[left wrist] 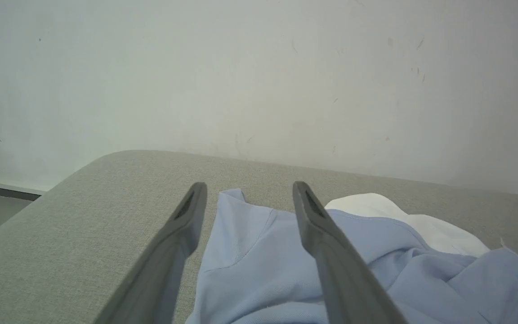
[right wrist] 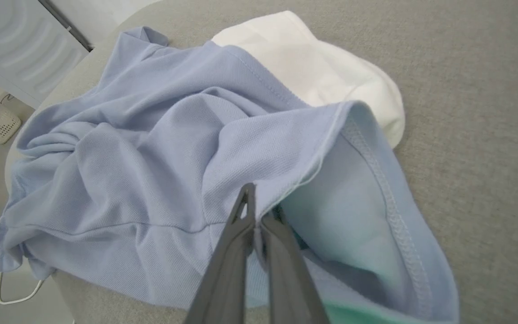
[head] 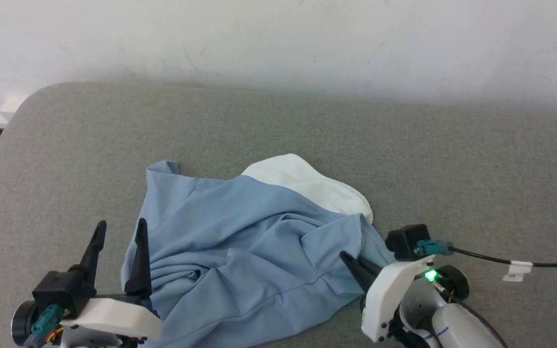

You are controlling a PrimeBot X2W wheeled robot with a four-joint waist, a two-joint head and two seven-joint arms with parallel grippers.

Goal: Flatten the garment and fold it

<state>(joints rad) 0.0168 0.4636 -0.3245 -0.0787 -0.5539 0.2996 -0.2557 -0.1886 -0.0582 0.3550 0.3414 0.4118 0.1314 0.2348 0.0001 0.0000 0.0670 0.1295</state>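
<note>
The garment [head: 240,251] was plain light blue, with a white collar panel [head: 307,186] toward the bench's far edge. The bench [head: 404,159] was flecked grey-green, the wall [head: 278,43] off-white. The left gripper [head: 120,224] and right gripper [head: 348,258] had black fingers [head: 140,261] on white housings [head: 114,314]. A green light [head: 432,276] glowed on the right one, beside a black cable [head: 549,265].

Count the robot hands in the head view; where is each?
2. The left hand is open at lower left, at the left edge of the light blue shirt. The right hand is at lower right, shut on a fold of that shirt's right side.
</note>
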